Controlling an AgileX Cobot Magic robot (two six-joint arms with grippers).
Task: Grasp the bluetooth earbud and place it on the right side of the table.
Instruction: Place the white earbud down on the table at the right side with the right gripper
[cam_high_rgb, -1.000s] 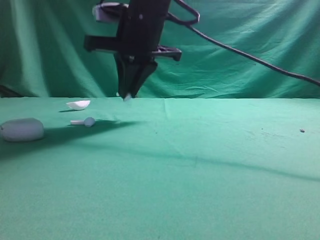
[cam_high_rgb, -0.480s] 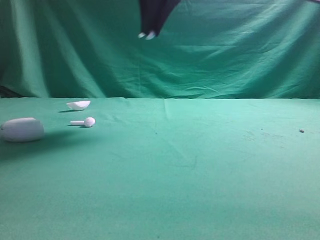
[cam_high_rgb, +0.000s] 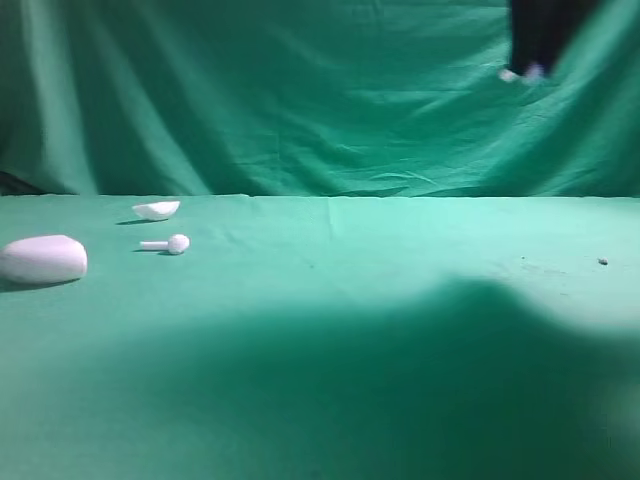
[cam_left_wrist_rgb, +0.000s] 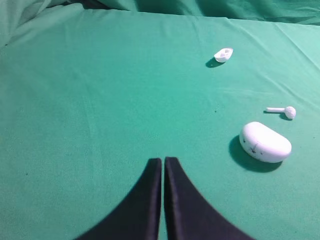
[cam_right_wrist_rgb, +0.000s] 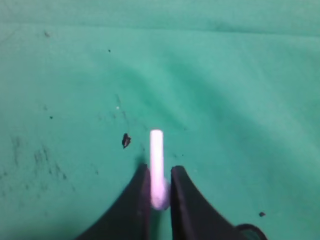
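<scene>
My right gripper (cam_right_wrist_rgb: 159, 172) is shut on the bluetooth earbud (cam_right_wrist_rgb: 156, 150), whose white stem sticks out forward between the black fingers. In the exterior view this gripper (cam_high_rgb: 524, 73) hangs high at the upper right, blurred, with the white earbud (cam_high_rgb: 533, 71) at its tips, well above the green table (cam_high_rgb: 330, 290). The head of the earbud is hidden by the fingers. My left gripper (cam_left_wrist_rgb: 163, 161) is shut on nothing and hovers over bare cloth, to the left of the white case (cam_left_wrist_rgb: 265, 142).
At the far left lie a white pebble-shaped case (cam_high_rgb: 43, 259), a second white earbud (cam_high_rgb: 170, 243) and a small white shell-shaped piece (cam_high_rgb: 157, 209). A dark speck (cam_high_rgb: 603, 261) sits on the cloth at the right. A green curtain (cam_high_rgb: 300, 100) backs the table.
The right gripper has risen from the cloth at left of centre and swung to the upper right, earbud in its tips. Its shadow now covers the table's front right.
</scene>
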